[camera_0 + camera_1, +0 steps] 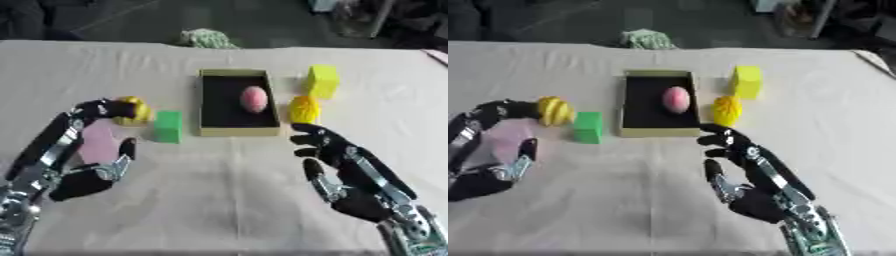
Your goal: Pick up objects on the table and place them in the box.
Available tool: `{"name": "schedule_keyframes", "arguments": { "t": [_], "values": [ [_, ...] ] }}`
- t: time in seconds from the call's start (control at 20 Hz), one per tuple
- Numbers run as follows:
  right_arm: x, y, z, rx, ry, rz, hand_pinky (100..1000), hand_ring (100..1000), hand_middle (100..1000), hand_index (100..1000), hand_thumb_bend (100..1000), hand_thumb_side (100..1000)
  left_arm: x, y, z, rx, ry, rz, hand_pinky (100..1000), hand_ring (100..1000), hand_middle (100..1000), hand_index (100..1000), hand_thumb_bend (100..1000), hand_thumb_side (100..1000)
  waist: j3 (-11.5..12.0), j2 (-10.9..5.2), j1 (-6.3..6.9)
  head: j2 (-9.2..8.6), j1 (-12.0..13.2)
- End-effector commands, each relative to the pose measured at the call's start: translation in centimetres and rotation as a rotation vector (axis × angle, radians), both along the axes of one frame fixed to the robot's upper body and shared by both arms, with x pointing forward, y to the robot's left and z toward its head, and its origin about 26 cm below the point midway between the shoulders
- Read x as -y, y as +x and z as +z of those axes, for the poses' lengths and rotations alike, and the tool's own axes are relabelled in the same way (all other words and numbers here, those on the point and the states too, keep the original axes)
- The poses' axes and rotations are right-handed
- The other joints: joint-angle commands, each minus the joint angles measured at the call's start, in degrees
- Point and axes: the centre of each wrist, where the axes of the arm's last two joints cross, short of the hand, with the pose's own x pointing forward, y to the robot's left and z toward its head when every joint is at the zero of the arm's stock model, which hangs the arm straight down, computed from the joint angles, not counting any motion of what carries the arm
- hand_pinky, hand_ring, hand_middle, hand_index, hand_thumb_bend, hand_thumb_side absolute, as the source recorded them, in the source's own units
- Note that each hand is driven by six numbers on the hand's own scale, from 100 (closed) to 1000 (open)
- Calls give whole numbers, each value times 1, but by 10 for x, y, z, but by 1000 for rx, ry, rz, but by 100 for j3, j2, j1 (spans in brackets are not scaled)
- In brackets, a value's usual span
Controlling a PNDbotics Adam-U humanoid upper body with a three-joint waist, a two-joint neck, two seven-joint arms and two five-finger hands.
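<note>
A shallow box point(236, 131) with a black inside stands at the table's middle and holds a pink egg-shaped object point(254, 99). A yellow block point(322, 80) and a yellow ridged object point(304, 109) lie just right of the box. A green block point(168, 126) and a yellow rounded object point(134, 110) lie left of it. My left hand point(83, 165) is open at the lower left, its fingertips beside the yellow rounded object. My right hand point(350, 172) is open at the lower right, its fingertips just short of the yellow ridged object.
A pink block point(98, 142) shows on the cloth under my left hand. A green and white bundle point(206, 38) sits at the table's far edge. Dark floor and clutter lie beyond the table.
</note>
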Motion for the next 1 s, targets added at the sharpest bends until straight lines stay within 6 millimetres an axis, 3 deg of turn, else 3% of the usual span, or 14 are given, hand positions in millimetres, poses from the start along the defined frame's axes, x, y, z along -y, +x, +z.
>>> {"name": "schedule_keyframes", "arguments": {
  "t": [0.05, 0.4, 0.8, 0.85, 1.0],
  "values": [
    [5, 0, 4, 20, -26, -7, 827, 908, 931, 816, 100, 419, -22, 0, 29, 57, 211, 83, 839, 787, 742, 897, 100, 249, -17, -67, 41, 27, -28],
    [6, 0, 3, 18, -39, -2, 827, 908, 931, 823, 100, 419, -37, -2, 51, -44, 542, 217, 833, 796, 798, 915, 134, 311, -58, -78, 97, 27, -16],
    [6, 0, 3, 16, -39, 1, 827, 908, 931, 823, 100, 419, -30, 1, 57, -139, 607, 250, 834, 799, 807, 917, 166, 323, -73, -88, 98, 27, -11],
    [5, 0, 3, 16, -40, 4, 828, 908, 931, 827, 100, 418, -30, 2, 57, -144, 615, 254, 838, 802, 823, 917, 274, 512, -96, -83, 102, 27, 3],
    [4, 0, 3, 14, -41, 15, 828, 907, 931, 827, 100, 418, -28, 13, 50, -210, 658, 281, 838, 802, 827, 921, 305, 538, -152, -81, 101, 27, 33]
  ]
}}
